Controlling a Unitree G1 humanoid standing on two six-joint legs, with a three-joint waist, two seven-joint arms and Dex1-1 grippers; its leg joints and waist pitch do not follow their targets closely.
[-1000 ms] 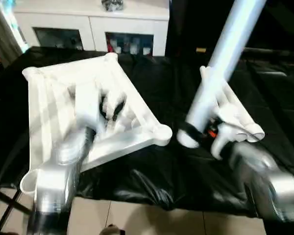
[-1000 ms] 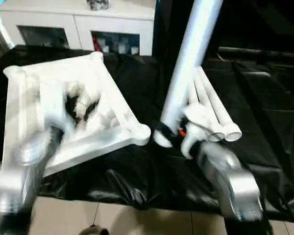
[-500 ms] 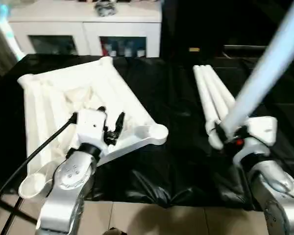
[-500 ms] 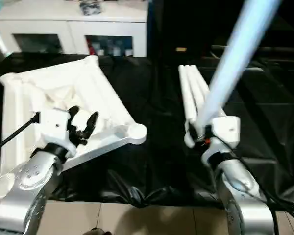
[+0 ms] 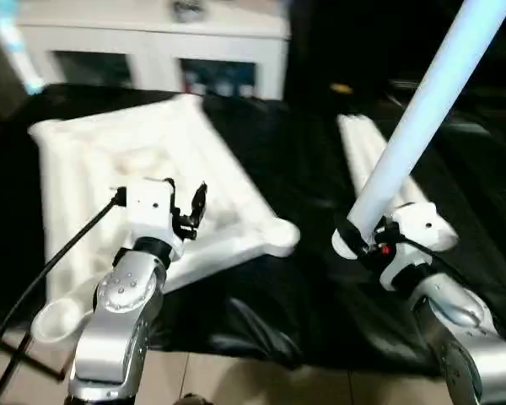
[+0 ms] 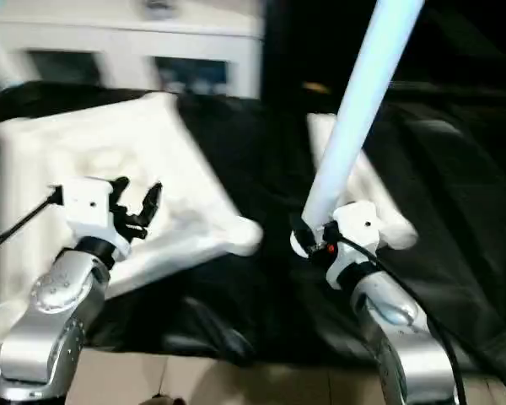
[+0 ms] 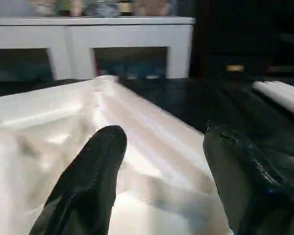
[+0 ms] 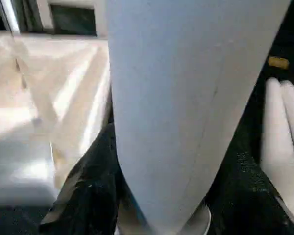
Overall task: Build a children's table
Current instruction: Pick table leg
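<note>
The white table top [image 5: 84, 160] lies upside down on the black cloth at the left, ribs up, with a round socket [image 5: 280, 235] at its near right corner. My left gripper [image 5: 184, 205] hovers open over the top's near part; in the left wrist view its black fingers [image 7: 95, 166] stand apart above the ribs. My right gripper [image 5: 360, 242] is shut on the lower end of a long white leg [image 5: 422, 118], which slants up to the right. The leg [image 8: 186, 98] stands between the fingers in the right wrist view. More white legs [image 5: 363, 148] lie behind it on the cloth.
A white cabinet with glass doors [image 5: 160, 51] stands behind the table. Black cloth [image 5: 261, 304] covers the work surface, with tiled floor [image 5: 261, 380] at its near edge. A black cable [image 5: 51, 270] runs along my left arm.
The right arm has shifted left with the leg, which now stands steeper. The left gripper has risen a little and stays open. The camera has moved slightly.
</note>
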